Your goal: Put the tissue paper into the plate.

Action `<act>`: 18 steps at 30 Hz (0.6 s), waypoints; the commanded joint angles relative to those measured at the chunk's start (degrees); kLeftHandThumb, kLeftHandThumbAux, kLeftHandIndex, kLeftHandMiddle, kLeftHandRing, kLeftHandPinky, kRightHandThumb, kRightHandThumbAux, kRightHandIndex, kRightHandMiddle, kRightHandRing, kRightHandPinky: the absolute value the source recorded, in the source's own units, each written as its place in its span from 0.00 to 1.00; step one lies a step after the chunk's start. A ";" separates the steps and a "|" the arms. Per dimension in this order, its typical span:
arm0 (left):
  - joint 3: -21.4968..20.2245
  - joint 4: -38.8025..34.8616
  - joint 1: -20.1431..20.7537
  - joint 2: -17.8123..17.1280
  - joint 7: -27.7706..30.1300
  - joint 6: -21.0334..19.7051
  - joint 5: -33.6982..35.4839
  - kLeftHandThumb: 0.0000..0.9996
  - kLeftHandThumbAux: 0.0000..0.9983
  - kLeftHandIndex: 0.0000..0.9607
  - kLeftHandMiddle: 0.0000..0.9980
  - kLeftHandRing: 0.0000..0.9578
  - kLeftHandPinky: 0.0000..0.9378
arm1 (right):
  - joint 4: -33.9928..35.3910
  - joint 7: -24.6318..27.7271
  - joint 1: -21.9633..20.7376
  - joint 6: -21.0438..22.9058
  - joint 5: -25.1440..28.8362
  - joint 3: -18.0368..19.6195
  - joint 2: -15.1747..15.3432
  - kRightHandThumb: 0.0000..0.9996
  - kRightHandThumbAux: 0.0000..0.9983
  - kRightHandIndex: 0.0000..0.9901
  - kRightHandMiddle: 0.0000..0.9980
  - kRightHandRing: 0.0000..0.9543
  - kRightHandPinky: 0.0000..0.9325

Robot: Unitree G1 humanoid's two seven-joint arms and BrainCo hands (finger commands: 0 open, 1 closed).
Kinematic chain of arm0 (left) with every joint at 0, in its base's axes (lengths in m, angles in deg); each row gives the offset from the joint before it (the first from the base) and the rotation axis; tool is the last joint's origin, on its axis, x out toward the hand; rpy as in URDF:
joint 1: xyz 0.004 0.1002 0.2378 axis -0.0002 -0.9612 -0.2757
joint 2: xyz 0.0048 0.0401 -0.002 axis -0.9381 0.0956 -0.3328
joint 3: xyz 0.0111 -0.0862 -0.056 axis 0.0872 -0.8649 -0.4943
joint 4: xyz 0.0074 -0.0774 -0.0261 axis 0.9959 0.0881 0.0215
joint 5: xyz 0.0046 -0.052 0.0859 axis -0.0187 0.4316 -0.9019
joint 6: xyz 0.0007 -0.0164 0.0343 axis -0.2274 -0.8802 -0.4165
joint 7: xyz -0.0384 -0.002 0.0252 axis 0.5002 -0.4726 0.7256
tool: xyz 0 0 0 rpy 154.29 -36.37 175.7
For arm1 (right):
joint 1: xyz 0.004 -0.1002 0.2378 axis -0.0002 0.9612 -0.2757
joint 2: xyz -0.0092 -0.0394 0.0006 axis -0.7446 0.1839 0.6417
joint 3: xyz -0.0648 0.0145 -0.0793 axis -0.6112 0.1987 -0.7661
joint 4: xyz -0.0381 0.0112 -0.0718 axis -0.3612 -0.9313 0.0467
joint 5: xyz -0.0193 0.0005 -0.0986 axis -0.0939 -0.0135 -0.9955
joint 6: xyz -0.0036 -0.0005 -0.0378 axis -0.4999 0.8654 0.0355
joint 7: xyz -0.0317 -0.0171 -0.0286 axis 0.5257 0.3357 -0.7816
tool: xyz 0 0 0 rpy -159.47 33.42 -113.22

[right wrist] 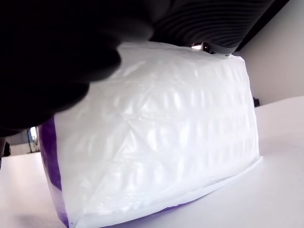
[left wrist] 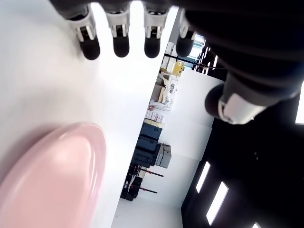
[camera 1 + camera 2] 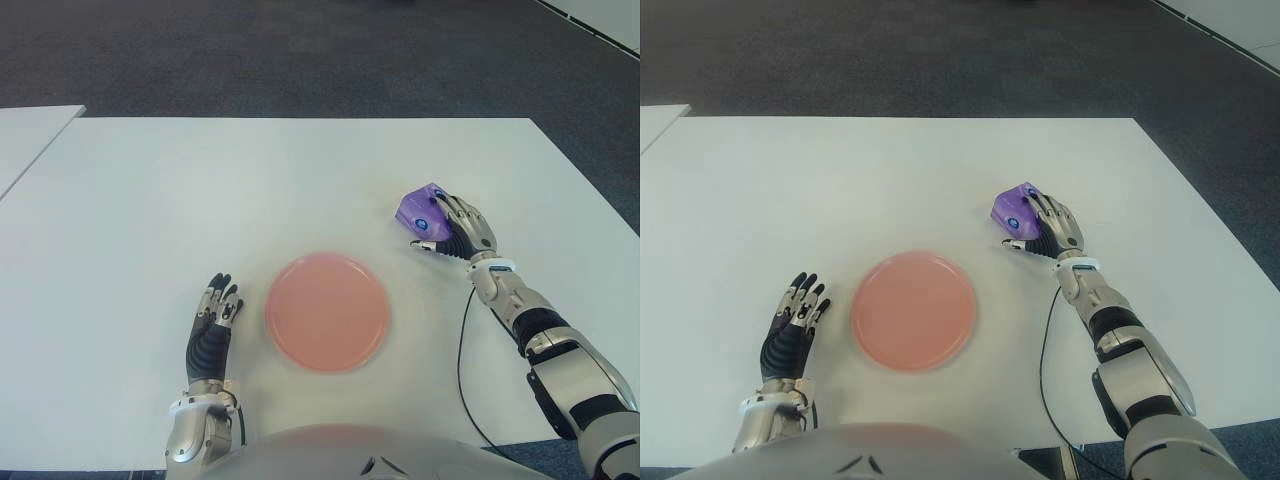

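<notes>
A purple pack of tissue paper lies on the white table, to the right of and beyond the pink plate. My right hand is open at the pack, fingers over its top and thumb at its near side. Up close in the right wrist view the pack's white side fills the picture and its lower edge still touches the table. The pink plate sits at the middle front of the table with nothing in it. My left hand shows left of the plate, fingers straight, holding nothing.
A second white table's corner shows at the far left. Dark carpet lies beyond the table's far edge. A black cable runs along my right forearm over the table.
</notes>
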 commanded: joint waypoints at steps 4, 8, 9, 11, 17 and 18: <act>-0.15 -1.95 0.52 0.71 -0.21 -2.65 0.45 0.07 0.50 0.00 0.00 0.00 0.00 | -4.72 5.07 1.76 2.30 -1.25 -2.88 -2.09 0.22 0.37 0.00 0.00 0.00 0.00; -0.37 -2.72 0.64 0.83 -0.72 -4.18 0.49 0.07 0.50 0.00 0.00 0.00 0.01 | -5.48 5.28 1.12 2.88 -1.34 -3.45 -2.30 0.21 0.37 0.00 0.00 0.00 0.00; -0.41 -2.91 0.60 0.95 -0.85 -4.40 0.49 0.07 0.51 0.00 0.00 0.00 0.01 | -5.68 5.39 0.98 3.01 -1.34 -3.57 -2.32 0.21 0.37 0.00 0.00 0.00 0.00; -0.48 -3.15 0.67 1.26 -1.05 -4.68 0.54 0.07 0.51 0.00 0.00 0.00 0.01 | -6.14 5.76 0.59 3.30 -1.23 -3.78 -2.38 0.21 0.38 0.00 0.00 0.00 0.00; -0.74 -3.09 1.05 1.87 -0.90 -4.76 1.43 0.09 0.51 0.00 0.00 0.00 0.02 | -6.99 6.40 -0.38 3.90 -0.99 -4.19 -2.35 0.22 0.39 0.00 0.00 0.00 0.00; -0.78 -3.02 1.14 1.99 -0.86 -4.62 1.62 0.09 0.51 0.00 0.00 0.00 0.02 | -7.17 6.51 -0.59 4.05 -0.98 -4.23 -2.37 0.23 0.40 0.00 0.00 0.00 0.00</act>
